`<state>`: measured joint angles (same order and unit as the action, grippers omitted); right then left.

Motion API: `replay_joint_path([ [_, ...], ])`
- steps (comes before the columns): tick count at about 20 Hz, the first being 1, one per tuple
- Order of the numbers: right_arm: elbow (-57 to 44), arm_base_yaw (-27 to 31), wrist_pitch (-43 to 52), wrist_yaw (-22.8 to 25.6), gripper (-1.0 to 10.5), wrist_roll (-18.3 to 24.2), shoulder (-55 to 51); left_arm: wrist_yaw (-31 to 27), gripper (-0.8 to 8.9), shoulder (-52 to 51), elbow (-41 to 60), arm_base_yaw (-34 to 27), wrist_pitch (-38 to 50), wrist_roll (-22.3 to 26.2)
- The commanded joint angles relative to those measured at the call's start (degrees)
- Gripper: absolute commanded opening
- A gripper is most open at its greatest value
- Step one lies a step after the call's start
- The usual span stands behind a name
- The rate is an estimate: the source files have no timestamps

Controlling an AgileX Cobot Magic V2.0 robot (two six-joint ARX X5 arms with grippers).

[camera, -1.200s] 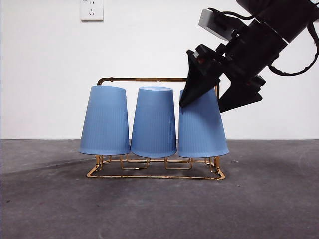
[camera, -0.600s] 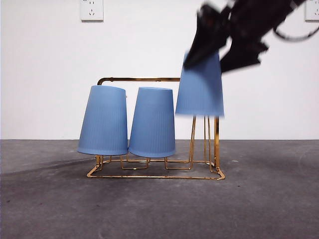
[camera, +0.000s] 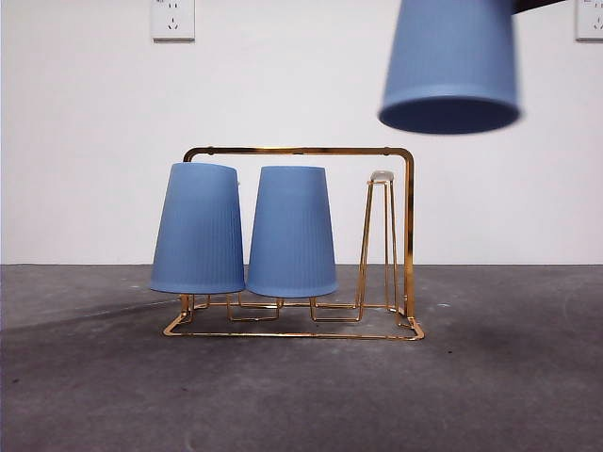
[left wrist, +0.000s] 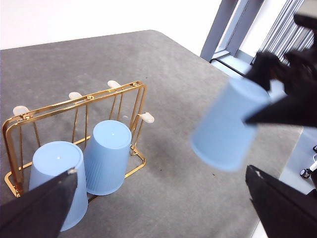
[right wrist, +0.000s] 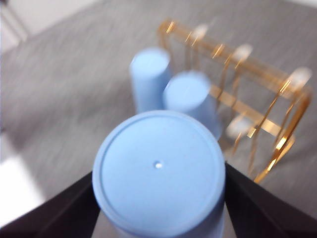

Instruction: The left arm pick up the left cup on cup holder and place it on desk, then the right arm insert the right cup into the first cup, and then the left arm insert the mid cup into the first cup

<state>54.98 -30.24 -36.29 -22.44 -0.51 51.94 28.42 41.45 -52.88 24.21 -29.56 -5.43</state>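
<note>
Right gripper (right wrist: pixel 158 208) clamped on a blue cup (camera: pixel 450 64), one black jaw on each side of its closed base; the cup hangs mouth down, high in the air and clear of everything. Below and to the side of this gripper stands the gold wire cup holder (camera: pixel 409 226) on the dark grey desk (camera: pixel 509 377). Two more blue cups sit upside down on the holder, side by side and about touching at the rims: one at the end farthest from the held cup (camera: pixel 198 229), one in the middle (camera: pixel 291 232). The prong (camera: pixel 381 176) at the end nearest the held cup is bare, white tip showing. Left gripper (left wrist: pixel 163 203) hangs well above the desk, jaws spread wide with nothing between them; the holder lies beneath it toward one jaw, the carried cup toward the other. Right wrist view is motion-blurred. No brand, label or writing readable on cups or holder. Two wall sockets (camera: pixel 173 19) on the white wall behind; no markings legible.
</note>
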Motion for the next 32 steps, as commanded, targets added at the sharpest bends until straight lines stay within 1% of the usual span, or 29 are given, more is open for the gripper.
replay_joint_path([
  [1,0.2,-3.4,-2.5,0.0,2.7,-1.0,0.7,-0.1,5.61,0.6,-1.2,0.2,0.7,0.7],
  [4,-2.5,-7.9,-1.4,1.2,2.7,-3.0,0.9,-0.1,5.61,0.9,-1.2,0.2,0.6,0.7],
  [7,-7.2,-12.7,2.8,5.7,2.7,-5.6,1.2,-0.1,5.60,1.1,-1.2,0.2,0.5,0.7],
  [10,-13.1,-16.4,11.0,9.5,2.7,-7.8,1.2,-0.1,5.60,1.2,-1.2,0.2,0.4,0.4],
  [13,-19.1,-18.7,20.8,12.7,2.7,-8.5,1.7,-0.1,5.61,1.2,-1.2,0.2,0.4,0.0],
  [15,-22.4,-19.3,27.1,14.4,2.7,-9.4,3.0,-0.1,5.61,1.2,-1.2,0.2,0.4,0.0],
  [17,-24.1,-19.4,31.2,14.6,2.7,-10.0,4.6,-0.1,5.61,1.2,-1.2,0.2,0.4,0.0],
  [24,-24.4,-19.5,40.3,15.0,2.7,-8.8,12.6,-0.1,5.60,1.3,-1.2,0.2,0.5,0.0],
  [32,-24.4,-19.5,45.0,15.1,2.7,-7.5,18.9,-0.1,5.60,1.4,-1.2,0.2,0.4,0.0],
])
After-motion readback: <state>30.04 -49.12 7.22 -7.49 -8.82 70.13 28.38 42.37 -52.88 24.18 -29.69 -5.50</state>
